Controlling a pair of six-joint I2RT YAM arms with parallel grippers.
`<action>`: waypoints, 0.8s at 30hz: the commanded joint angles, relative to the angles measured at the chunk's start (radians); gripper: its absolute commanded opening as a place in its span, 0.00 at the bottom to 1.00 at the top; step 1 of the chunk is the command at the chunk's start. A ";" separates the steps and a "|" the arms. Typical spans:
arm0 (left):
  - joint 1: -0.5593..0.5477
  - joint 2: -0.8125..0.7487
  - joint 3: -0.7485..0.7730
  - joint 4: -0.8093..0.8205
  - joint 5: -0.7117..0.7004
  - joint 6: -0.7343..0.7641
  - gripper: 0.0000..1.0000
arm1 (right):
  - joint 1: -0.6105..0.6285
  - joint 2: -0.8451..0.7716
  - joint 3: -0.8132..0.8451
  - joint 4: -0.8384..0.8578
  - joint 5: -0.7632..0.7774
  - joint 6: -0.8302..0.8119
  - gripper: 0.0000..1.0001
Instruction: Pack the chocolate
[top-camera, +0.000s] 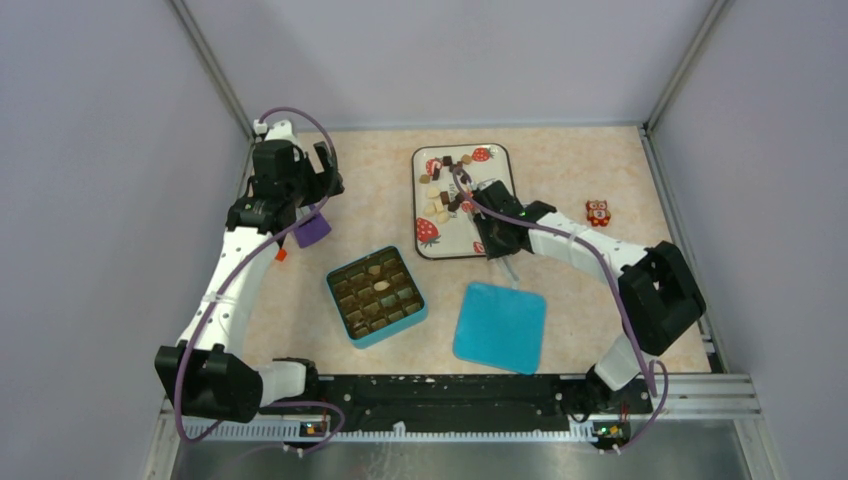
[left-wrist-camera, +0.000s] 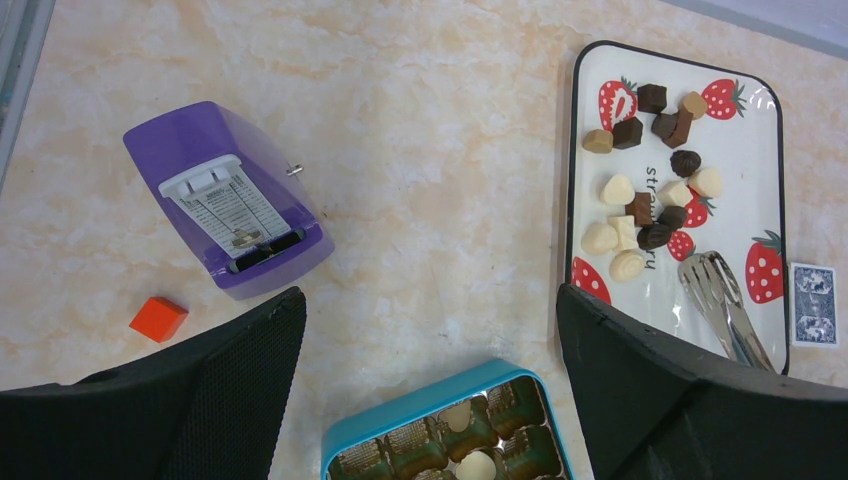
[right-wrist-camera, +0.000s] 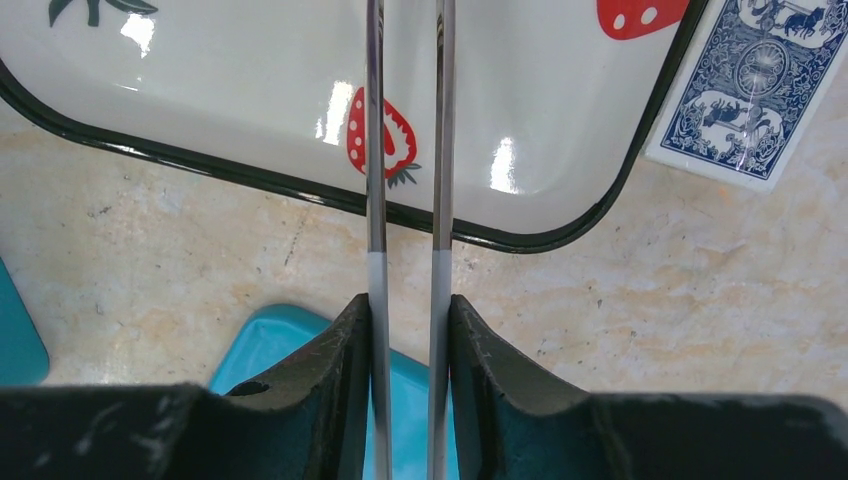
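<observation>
I see the right gripper (right-wrist-camera: 407, 312) clamping tongs (right-wrist-camera: 376, 150) over the strawberry tray (right-wrist-camera: 560, 100) holding chocolate (left-wrist-camera: 640, 205); left gripper (left-wrist-camera: 430, 298) gapes wide away from it.

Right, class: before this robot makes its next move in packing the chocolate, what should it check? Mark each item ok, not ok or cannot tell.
1. Right end effector shut on the tongs: ok.
2. Tong tips over the strawberry tray, beside the chocolate pieces: ok.
3. Tong tips carrying nothing: ok, they look empty in the left wrist view.
4. Teal box open, with its lid lying apart on the table: ok.
5. Free compartments in the box: ok, several look empty.
6. Left end effector open and off the tray: ok.
</observation>
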 joint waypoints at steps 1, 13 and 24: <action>0.006 -0.040 -0.008 0.027 0.004 -0.005 0.99 | 0.012 0.001 0.049 0.005 0.024 -0.008 0.27; 0.006 -0.041 -0.004 0.026 0.002 -0.004 0.99 | 0.012 -0.098 0.093 -0.043 -0.032 0.000 0.17; 0.006 -0.037 -0.006 0.026 -0.002 0.001 0.99 | 0.015 -0.167 0.131 -0.121 -0.106 0.006 0.16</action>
